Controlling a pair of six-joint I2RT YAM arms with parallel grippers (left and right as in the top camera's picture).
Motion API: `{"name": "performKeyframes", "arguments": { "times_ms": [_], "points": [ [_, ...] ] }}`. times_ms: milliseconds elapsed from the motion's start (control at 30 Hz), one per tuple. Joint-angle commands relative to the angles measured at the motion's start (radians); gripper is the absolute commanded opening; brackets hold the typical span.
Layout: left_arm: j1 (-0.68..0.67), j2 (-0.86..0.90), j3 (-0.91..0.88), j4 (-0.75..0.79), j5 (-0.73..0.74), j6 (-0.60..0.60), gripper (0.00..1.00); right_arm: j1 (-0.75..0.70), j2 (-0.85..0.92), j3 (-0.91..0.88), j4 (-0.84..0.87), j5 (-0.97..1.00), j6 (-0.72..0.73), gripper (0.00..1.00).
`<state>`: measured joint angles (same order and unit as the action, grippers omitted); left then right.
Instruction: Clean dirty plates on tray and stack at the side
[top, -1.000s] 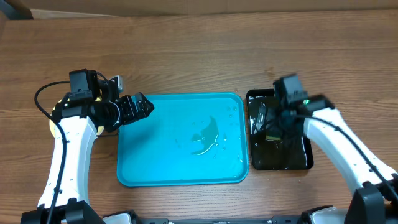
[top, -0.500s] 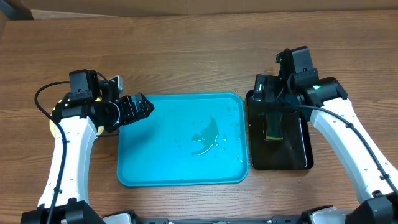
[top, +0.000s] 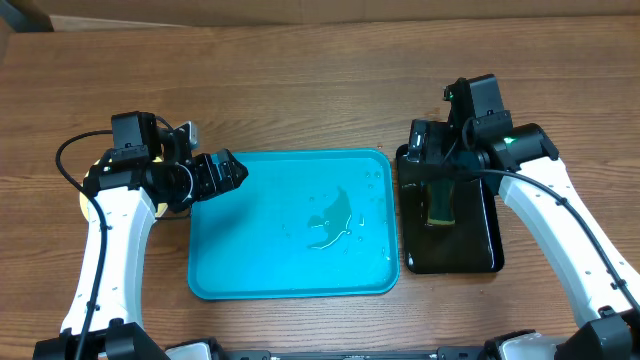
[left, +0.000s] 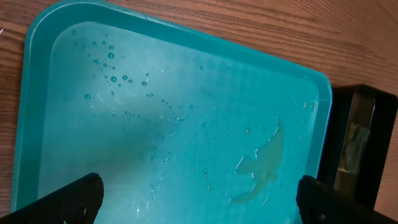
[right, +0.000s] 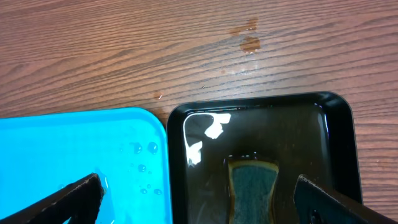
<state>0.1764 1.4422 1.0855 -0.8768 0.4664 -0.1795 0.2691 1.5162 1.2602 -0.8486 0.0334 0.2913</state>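
Note:
The turquoise tray (top: 215, 270) lies in the middle of the table, wet, with droplets and a thin puddle (top: 332, 222) and no plate on it. The plates are hidden; only a pale yellow-green curved sliver (top: 84, 203) shows under my left arm. My left gripper (top: 228, 172) hangs open over the tray's (left: 43, 81) far left corner; in the left wrist view the left gripper (left: 202, 205) has only wet tray between its fingers. My right gripper (top: 428, 150) stands open above the black tray's far end, and in the right wrist view the right gripper (right: 202, 202) holds nothing.
A narrow black tray (top: 485, 255) holding dark liquid sits right of the turquoise one. A green-and-yellow sponge (top: 440, 205) lies in it, also seen as the sponge (right: 252, 190) between the right fingers. Wet spots (right: 249, 40) mark the wood beyond the black tray (right: 339, 124).
My right gripper has lifted and drawn back from low over the black tray, uncovering the sponge. The left arm has not moved.

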Motion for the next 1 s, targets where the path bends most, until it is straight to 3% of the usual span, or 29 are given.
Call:
{"name": "performKeyframes", "arguments": {
  "times_ms": [0, 533, 700, 967],
  "points": [
    [-0.002, 0.005, 0.016, -0.002, -0.003, 0.022, 1.00, 0.004, -0.084, 0.011, 0.006, 0.010, -0.004, 1.00],
    [-0.002, 0.005, 0.016, -0.002, -0.003, 0.022, 1.00, 0.003, -0.726, 0.011, -0.018, 0.010, -0.005, 1.00],
    [-0.002, 0.005, 0.016, -0.002, -0.003, 0.022, 1.00, 0.003, -0.908, 0.002, -0.023, 0.069, -0.064, 1.00],
    [-0.002, 0.005, 0.016, -0.002, -0.003, 0.022, 1.00, -0.047, -1.157, -0.159, 0.112, 0.071, -0.147, 1.00]
  ]
}}
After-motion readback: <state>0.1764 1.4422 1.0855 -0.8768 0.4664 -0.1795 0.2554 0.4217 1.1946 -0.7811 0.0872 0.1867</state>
